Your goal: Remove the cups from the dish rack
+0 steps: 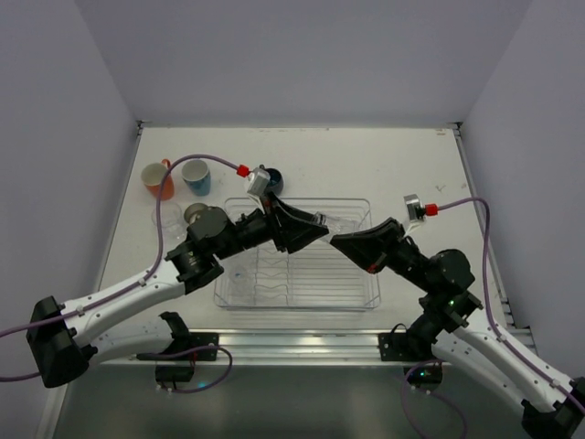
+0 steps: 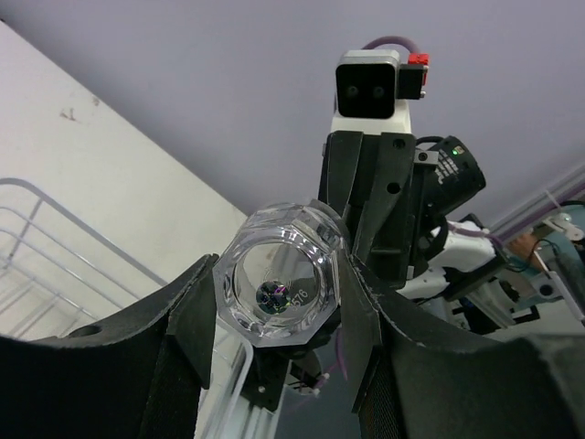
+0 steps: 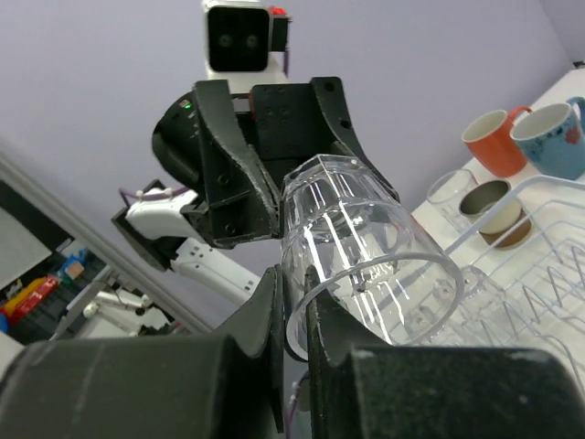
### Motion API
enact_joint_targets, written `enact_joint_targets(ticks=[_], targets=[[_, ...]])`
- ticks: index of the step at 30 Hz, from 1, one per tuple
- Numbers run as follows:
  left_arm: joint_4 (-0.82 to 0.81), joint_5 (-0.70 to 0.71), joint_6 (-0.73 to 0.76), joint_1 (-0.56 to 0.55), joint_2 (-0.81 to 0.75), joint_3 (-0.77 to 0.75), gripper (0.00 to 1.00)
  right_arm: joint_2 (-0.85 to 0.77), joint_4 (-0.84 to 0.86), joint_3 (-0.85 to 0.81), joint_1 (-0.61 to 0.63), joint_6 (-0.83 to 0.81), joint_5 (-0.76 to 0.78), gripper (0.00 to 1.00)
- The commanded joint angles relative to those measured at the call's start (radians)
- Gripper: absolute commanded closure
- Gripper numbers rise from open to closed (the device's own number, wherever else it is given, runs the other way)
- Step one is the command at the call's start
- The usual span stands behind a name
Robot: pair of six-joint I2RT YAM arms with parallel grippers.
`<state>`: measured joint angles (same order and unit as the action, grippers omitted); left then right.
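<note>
The two arms are sharing a clear tumbler point(image 3: 356, 247) in mid-air above the dish rack point(image 1: 366, 302). The right gripper point(image 3: 292, 320) is pinching its rim wall, and the left gripper point(image 2: 279, 302) is clenching the faceted base. The left should be releasing only once the right's hold is looking firm, then backing straight off.

White table point(image 1: 411, 165) under everything. Plain lavender walls point(image 1: 302, 55) stand on the table's far, left and right edges. Metal rail point(image 1: 302, 340) runs along the table's near edge. Small dark scuff point(image 2: 69, 114) on the tabletop. Blurred coloured clutter point(image 3: 32, 297) sits beyond the table, can't identify.
</note>
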<state>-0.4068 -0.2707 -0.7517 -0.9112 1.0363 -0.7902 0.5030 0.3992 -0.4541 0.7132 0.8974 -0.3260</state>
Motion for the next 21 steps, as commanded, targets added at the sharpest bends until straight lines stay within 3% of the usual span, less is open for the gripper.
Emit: enact_joint_targets(ticks=[1,4,5,8,12,16,21], targets=[[-0.052,0.024,0.014,0.003,-0.03,0.012,0.55,-0.003,0.056,-0.008,0.002,0.009,-0.018,0.98],[-0.04,0.031,0.025,0.002,-0.039,0.006,0.33,-0.001,0.053,-0.011,0.002,0.006,-0.012,1.0],[-0.026,0.036,0.04,0.002,-0.042,0.0,0.22,0.0,0.046,-0.017,0.002,0.002,-0.008,1.0],[0.09,0.088,0.099,0.003,-0.068,-0.033,0.08,0.008,-0.084,-0.075,0.003,-0.049,0.036,1.0],[0.349,0.253,0.244,0.003,-0.111,-0.165,0.0,0.04,-0.29,-0.173,0.002,-0.133,0.097,1.0],[0.583,0.466,0.395,0.003,-0.18,-0.243,0.0,0.138,-0.468,-0.294,-0.003,-0.262,0.153,1.0],[0.756,0.66,0.479,0.003,-0.275,-0.209,0.0,0.359,-0.721,-0.553,-0.021,-0.403,0.195,1.0]])
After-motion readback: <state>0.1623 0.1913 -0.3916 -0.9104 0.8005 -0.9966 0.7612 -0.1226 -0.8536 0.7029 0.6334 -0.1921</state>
